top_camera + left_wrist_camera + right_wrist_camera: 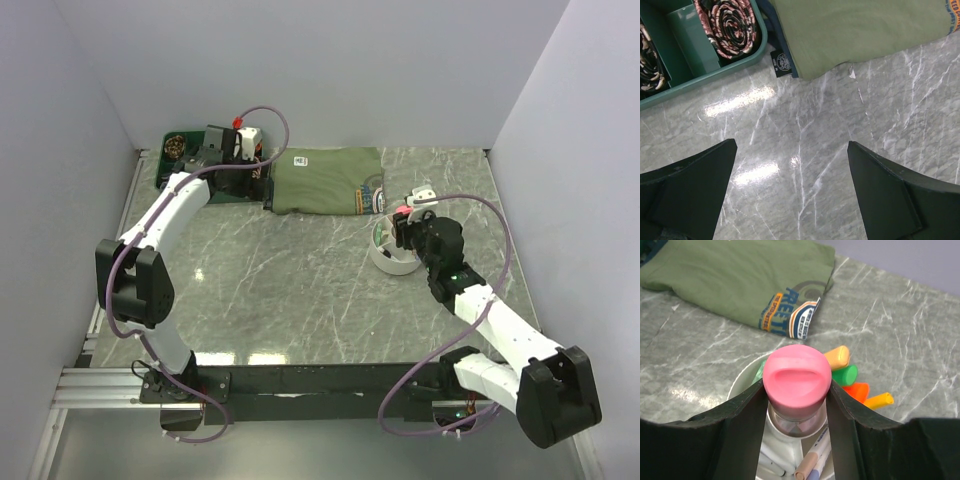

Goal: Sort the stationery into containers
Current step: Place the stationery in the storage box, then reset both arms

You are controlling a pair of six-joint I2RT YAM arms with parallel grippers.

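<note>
My right gripper (797, 390) is shut on the clear pink-capped tube (797, 375), which stands upright in the central cup of the white round organiser (742, 377). Orange, green and yellow highlighters (847, 375) and white pens (815, 460) lie in its ring compartments. In the top view the organiser (385, 258) sits right of centre under the right gripper (404, 222). My left gripper (792, 150) is open and empty above bare marble, left of the centre of the table (235, 150).
A folded olive-green cloth (325, 180) lies at the back middle; it also shows in the left wrist view (855, 30) and the right wrist view (740, 275). A green tray (700, 75) with rolled patterned items stands at the back left. Grey walls enclose the table.
</note>
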